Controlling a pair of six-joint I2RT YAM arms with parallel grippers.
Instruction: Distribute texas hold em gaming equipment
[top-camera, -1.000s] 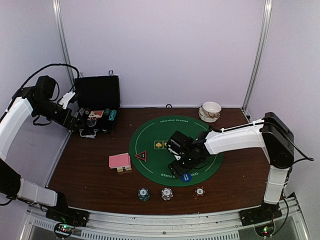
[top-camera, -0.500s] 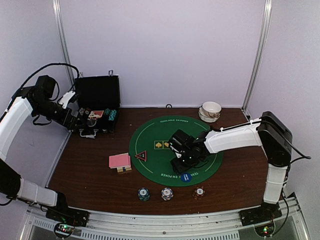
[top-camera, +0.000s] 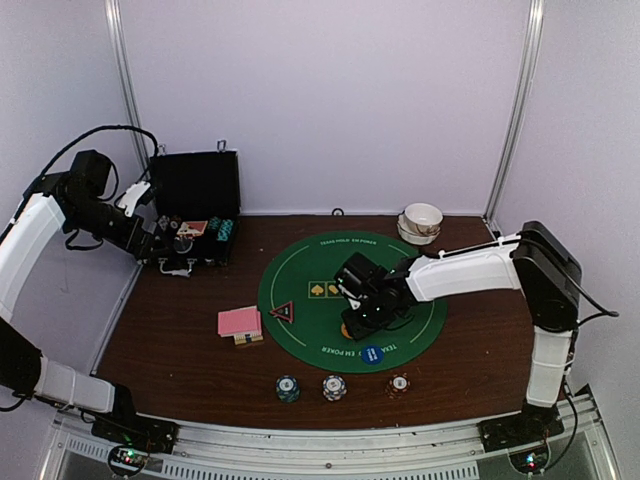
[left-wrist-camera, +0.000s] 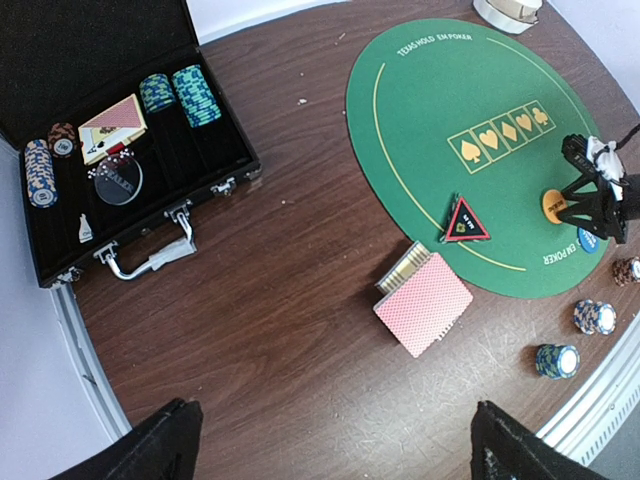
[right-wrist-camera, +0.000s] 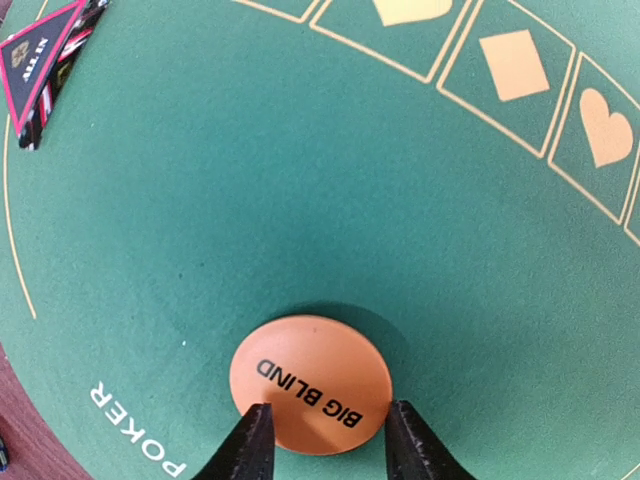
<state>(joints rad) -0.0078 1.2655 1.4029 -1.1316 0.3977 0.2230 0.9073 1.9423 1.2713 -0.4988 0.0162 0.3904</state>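
**Orange disc button (right-wrist-camera: 310, 375) on green mat (right-wrist-camera: 300, 180)**

Lettered BIG BLIND, it lies flat near the mat's printed rim. I see my right pincer (right-wrist-camera: 328, 425) spread, straddling the disc's near edge. Left pincer (left-wrist-camera: 335, 425) spread wide above the brown surface (left-wrist-camera: 280, 250).

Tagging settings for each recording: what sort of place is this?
Likely a lab robot cell staged for poker: plain walls, metal posts, a green mat on a wooden table.

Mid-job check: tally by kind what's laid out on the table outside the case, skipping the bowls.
Chip stacks: 3
Disc buttons: 2
Triangle marker: 1
Pink-backed card pile: 1
Total: 7
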